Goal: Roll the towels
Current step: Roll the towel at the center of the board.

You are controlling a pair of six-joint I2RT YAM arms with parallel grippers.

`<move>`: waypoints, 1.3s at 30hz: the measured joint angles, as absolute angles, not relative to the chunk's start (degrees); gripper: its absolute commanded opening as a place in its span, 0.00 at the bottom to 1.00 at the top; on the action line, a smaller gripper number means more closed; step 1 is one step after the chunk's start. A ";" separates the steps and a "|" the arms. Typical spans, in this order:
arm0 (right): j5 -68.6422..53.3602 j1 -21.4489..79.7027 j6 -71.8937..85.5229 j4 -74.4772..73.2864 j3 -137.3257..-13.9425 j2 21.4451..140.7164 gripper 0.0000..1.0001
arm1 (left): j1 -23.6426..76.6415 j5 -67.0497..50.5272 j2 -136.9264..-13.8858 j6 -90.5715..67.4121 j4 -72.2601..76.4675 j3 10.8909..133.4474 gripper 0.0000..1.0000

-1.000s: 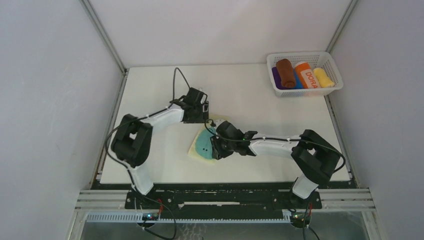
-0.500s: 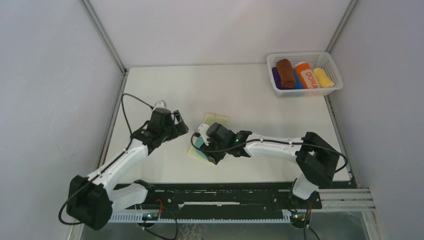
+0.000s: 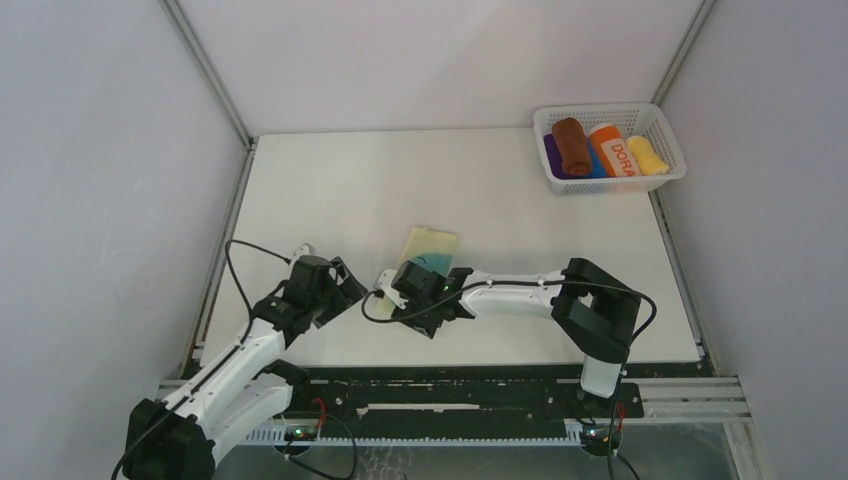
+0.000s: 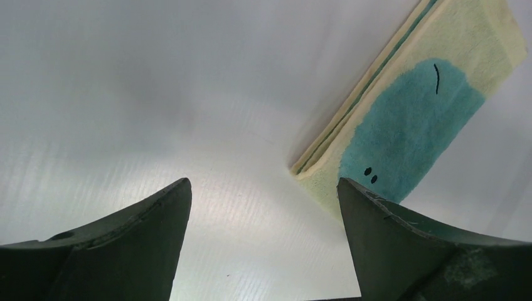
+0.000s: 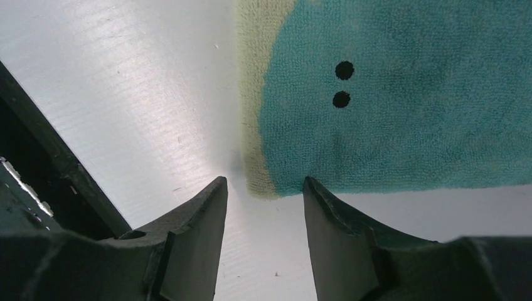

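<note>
Roughly halfway imo: brown towel (image 3: 572, 146) sits rolled in the basket (image 3: 612, 107), while the teal towel (image 3: 430, 247) lies flat on the table (image 3: 330, 190), not rolled yet. Right gripper (image 5: 263, 188) hovers open at its corner. Left gripper (image 4: 262, 188) is open too, nearby, empty.

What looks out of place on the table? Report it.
Nothing is spilled or damaged. The teal towel lies flat, unrolled, skewed to the edges of the table. The right gripper, open, points at its near corner; the left gripper, open, holds nothing.
</note>
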State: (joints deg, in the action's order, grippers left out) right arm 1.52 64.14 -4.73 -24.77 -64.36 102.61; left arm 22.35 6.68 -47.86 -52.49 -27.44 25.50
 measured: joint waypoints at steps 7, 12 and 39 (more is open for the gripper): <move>1.85 65.01 -5.43 -25.74 -66.24 105.23 0.45 | 22.33 4.47 -48.10 -55.22 -27.09 24.32 0.90; 4.03 65.80 -5.58 -26.37 -68.38 107.28 0.42 | 22.33 3.90 -48.75 -57.12 -26.74 23.59 0.89; -21.63 54.33 10.39 -11.16 -60.03 105.41 0.00 | 25.71 -0.89 -55.31 -67.85 -17.82 20.58 0.76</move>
